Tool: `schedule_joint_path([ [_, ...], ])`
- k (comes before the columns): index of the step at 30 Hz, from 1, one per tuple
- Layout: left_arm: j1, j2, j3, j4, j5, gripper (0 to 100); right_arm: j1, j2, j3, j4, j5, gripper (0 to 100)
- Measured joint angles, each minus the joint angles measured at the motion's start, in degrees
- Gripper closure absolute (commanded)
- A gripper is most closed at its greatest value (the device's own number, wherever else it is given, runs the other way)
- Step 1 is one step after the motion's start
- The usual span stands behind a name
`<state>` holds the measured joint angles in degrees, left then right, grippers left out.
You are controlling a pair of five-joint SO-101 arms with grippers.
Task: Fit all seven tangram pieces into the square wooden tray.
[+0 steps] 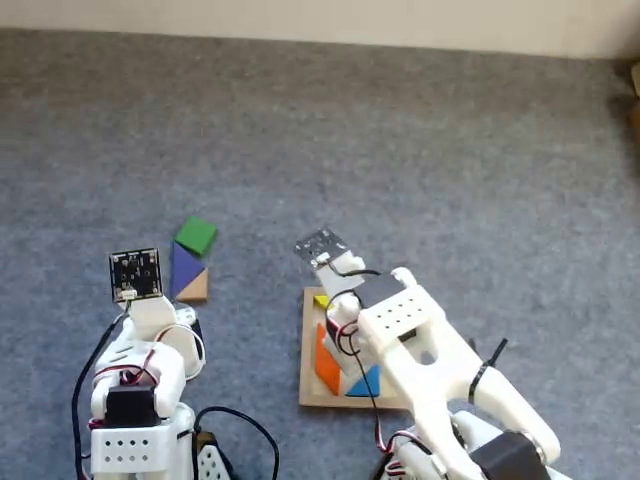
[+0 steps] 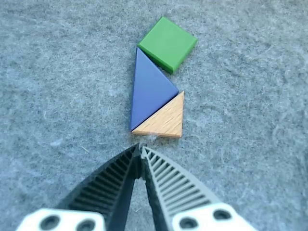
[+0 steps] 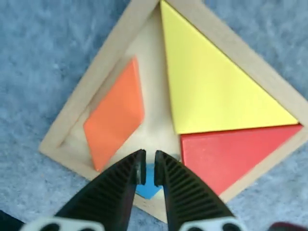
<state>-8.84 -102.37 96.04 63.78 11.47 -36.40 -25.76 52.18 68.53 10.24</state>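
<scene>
While right gripper [image 3: 149, 169] hung over blue piece [image 3: 149, 190] at tray [image 3: 98, 72] edge, grip not tellable, left gripper [image 2: 141, 148] sat closed, empty, just short of wooden triangle [image 2: 164, 122] on carpet [image 2: 250, 144]. Risk: closed tips would shove triangle instead of grasping; blue piece might ride up on rim.

Blue piece [image 3: 148, 188] mostly hidden behind right hand [image 3: 149, 155]; tray [image 1: 304, 345] part-covered by arm.

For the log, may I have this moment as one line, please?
tray: yellow, red, orange, light-blue pieces | carpet: green square, blue triangle, wooden triangle | left claw: shut, empty | right claw: over tray
</scene>
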Motion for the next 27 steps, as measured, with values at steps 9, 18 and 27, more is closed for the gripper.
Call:
schedule_joint_path([
  [9, 0.00, 0.00, 0.00, 0.00, 0.00, 100, 0.00, -12.22, 2.64, 5.19, 1.32, 95.5],
  [18, 0.00, 0.00, 0.00, 0.00, 0.00, 100, 0.00, -1.85, 4.57, 3.96, 6.07, 95.5],
  [27, 0.00, 0.00, 0.00, 0.00, 0.00, 100, 0.26, 7.03, 3.69, -1.14, 6.24, 95.7],
])
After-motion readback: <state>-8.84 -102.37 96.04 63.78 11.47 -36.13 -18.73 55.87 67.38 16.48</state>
